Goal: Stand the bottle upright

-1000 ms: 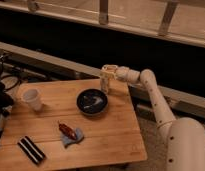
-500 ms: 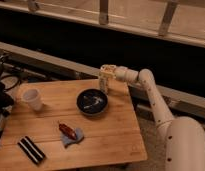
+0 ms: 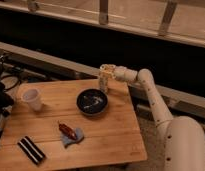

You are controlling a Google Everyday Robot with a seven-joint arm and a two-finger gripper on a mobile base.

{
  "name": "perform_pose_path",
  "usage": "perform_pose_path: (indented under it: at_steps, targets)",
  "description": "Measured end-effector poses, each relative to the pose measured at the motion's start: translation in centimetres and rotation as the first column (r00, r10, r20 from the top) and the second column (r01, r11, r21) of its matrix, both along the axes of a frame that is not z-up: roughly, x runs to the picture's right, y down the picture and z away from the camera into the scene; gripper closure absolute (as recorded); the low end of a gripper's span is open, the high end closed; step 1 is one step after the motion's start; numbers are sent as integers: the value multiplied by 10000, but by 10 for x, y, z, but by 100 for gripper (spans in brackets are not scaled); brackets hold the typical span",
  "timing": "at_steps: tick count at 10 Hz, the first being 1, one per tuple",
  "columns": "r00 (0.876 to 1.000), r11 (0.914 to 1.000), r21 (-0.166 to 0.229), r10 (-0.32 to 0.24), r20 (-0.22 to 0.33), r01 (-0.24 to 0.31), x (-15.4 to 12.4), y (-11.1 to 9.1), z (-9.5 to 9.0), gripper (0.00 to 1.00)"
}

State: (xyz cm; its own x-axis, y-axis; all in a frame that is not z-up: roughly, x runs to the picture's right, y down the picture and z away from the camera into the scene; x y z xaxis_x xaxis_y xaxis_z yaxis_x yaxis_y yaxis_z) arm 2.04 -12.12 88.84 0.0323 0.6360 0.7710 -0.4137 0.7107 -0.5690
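Note:
The bottle, slim and pale cream-white, stands upright at the far edge of the wooden table, just behind the dark bowl. My gripper reaches in from the right on the white arm and sits over the bottle's top, part open. The bottle's upper part is hidden by the gripper. Its base is at or just above the table top; I cannot tell which.
A dark bowl sits in front of the bottle. A white cup stands at the left. A red object on a blue cloth and a black striped block lie near the front. Cables hang at the left.
The gripper and bottle have shifted very slightly left. Everything else on the table is unchanged.

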Motion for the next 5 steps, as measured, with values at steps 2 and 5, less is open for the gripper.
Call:
perform_pose_path:
  at_steps: [2, 5]
  targets:
    - [10000, 10000, 10, 19, -5, -19, 1, 0, 0, 58]
    - [10000, 10000, 18, -53, 64, 53, -6, -1, 0, 58]
